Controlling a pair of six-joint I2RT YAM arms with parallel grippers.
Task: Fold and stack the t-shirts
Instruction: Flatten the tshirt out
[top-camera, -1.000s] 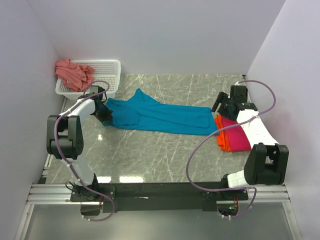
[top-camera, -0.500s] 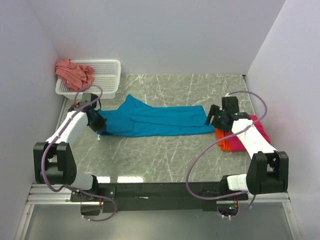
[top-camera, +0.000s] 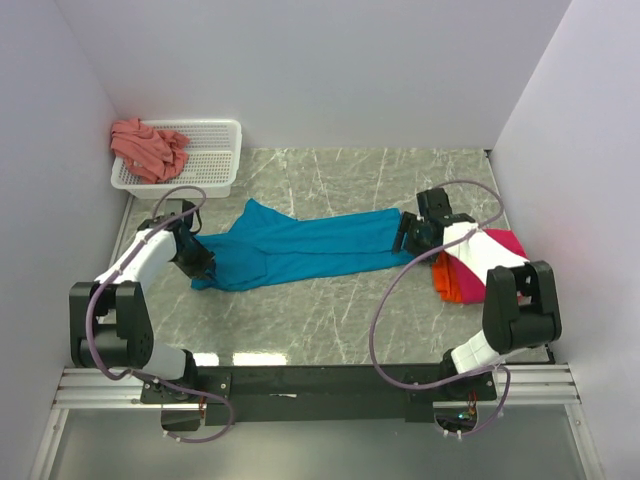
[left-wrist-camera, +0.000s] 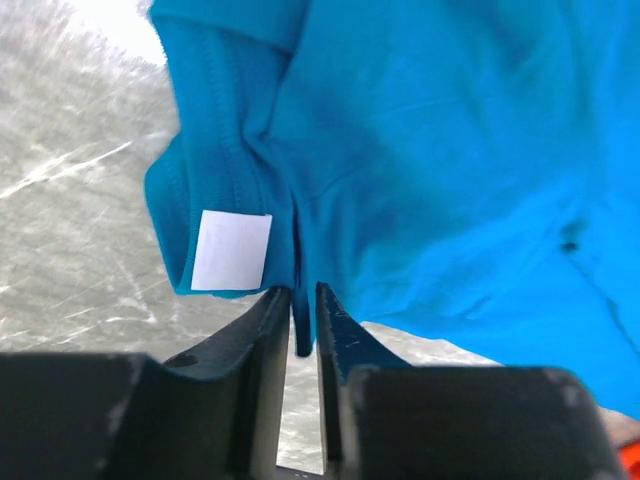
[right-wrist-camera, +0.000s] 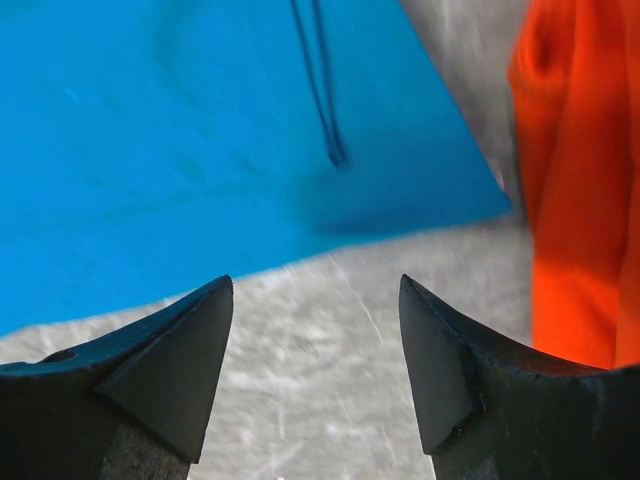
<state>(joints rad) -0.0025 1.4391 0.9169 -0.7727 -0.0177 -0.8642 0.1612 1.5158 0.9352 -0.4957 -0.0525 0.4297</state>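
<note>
The teal-blue t-shirt (top-camera: 300, 250) lies stretched in a long band across the middle of the table (top-camera: 300, 320), its left end bunched, with 1 white label (left-wrist-camera: 231, 250) showing at the hem. Bare marble runs along both long edges. A narrow strip of table separates its right corner from the orange t-shirt (top-camera: 441, 275), which is stacked with the magenta-pink t-shirt (top-camera: 480, 270). The left gripper (top-camera: 200, 265) sits at the bunched end with its fingers a slit apart and the hem at their tips; whether it pinches is unclear. The right gripper (top-camera: 408, 238) gapes wide, holding nothing, at the right end. A salmon-pink t-shirt (top-camera: 148, 148) drapes over 1 white basket (top-camera: 215, 150) in the far left corner. That makes 4 shirts.
</note>
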